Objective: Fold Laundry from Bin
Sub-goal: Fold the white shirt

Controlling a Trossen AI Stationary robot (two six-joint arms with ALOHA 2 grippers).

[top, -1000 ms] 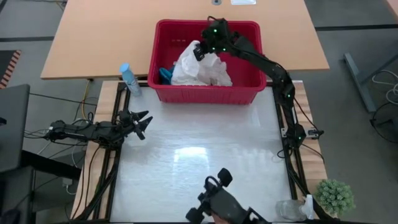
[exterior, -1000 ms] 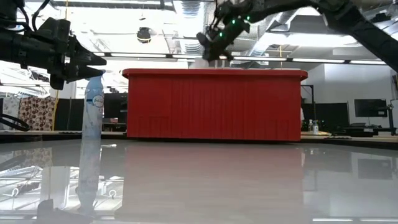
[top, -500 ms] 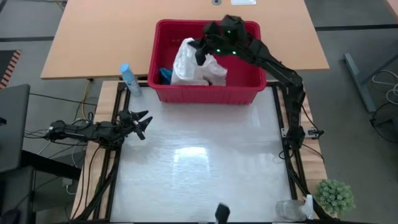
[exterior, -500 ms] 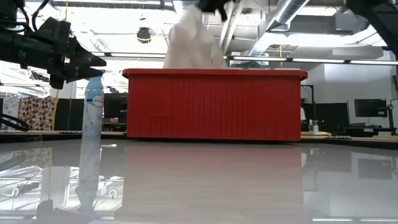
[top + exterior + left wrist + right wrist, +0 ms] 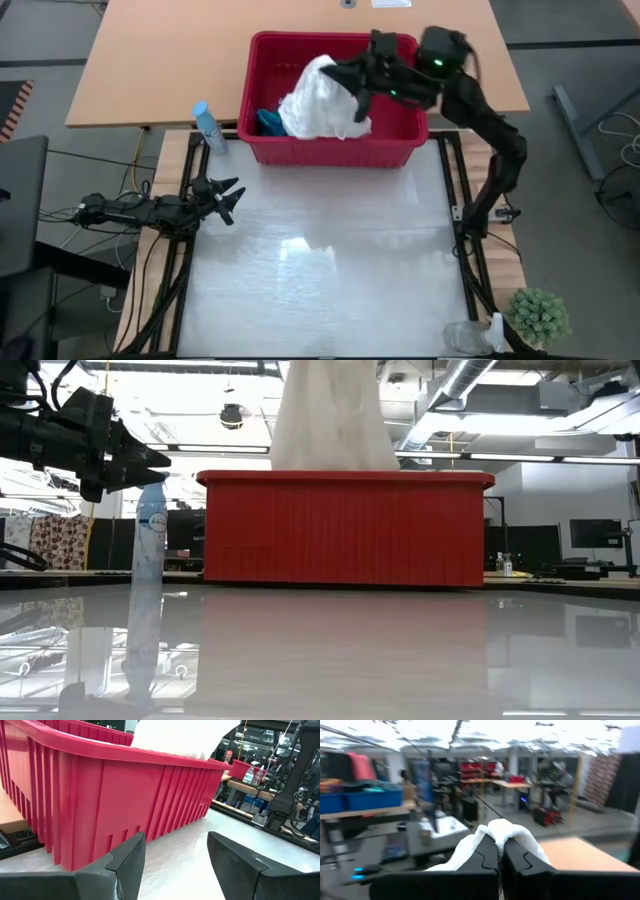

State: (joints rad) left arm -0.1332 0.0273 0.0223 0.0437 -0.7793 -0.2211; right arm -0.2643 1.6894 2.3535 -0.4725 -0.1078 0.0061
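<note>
Right pincer (image 5: 345,82) is clenched on the white laundry (image 5: 318,100), which hangs lifted above the red bin (image 5: 330,152); a teal piece (image 5: 268,122) lies inside. Judged step: pulling the first item out. Next it must clear the rim and come down on the surface (image 5: 320,270). Left pincer (image 5: 228,198) waits released beside the surface. No writing is readable, even on the spray bottle (image 5: 207,125).
</note>
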